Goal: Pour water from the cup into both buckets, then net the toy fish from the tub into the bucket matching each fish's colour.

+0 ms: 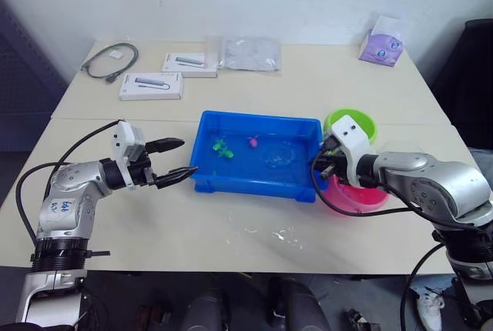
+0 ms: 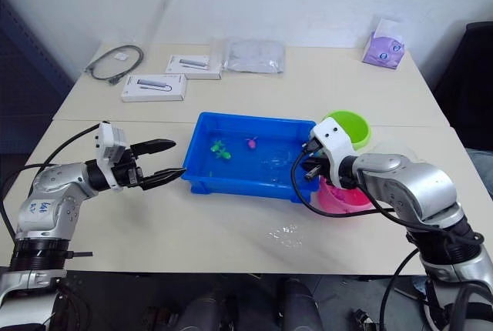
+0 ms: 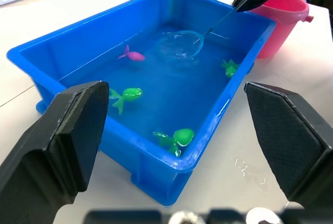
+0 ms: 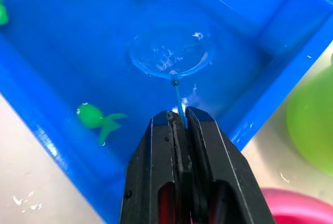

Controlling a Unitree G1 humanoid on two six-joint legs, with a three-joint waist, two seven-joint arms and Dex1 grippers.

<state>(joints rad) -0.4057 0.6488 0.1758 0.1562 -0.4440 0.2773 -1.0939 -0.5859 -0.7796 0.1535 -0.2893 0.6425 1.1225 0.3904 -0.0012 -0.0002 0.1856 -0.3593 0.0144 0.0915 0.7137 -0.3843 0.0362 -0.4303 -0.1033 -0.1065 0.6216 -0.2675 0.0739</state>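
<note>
The blue tub [image 1: 254,186] sits mid-table with its long axis running left to right, water in it, and toy fish afloat: a pink one [image 3: 132,55] near the far wall and green ones [image 3: 126,95] toward the left end and near wall. The right gripper [image 4: 178,117] reaches over the tub's right end with its jaws pressed together on the thin handle of the net [image 4: 169,56]; the handle runs from the jaws out and down toward the tub's middle, so the net's long axis lies roughly along the tub's length, hoop end pointing to the robot's left. The round hoop lies nearly flat in the water (its mesh is hard to make out against the blue), with no fish inside it. The lime green bucket [image 1: 353,122] stands just past the tub's far right corner, and the pink bucket [image 1: 356,195] sits just beside the tub's right end, under the right arm. The left gripper [image 1: 171,160] hovers just off the tub's left end, jaws spread wide and empty, pointing at the tub.
</note>
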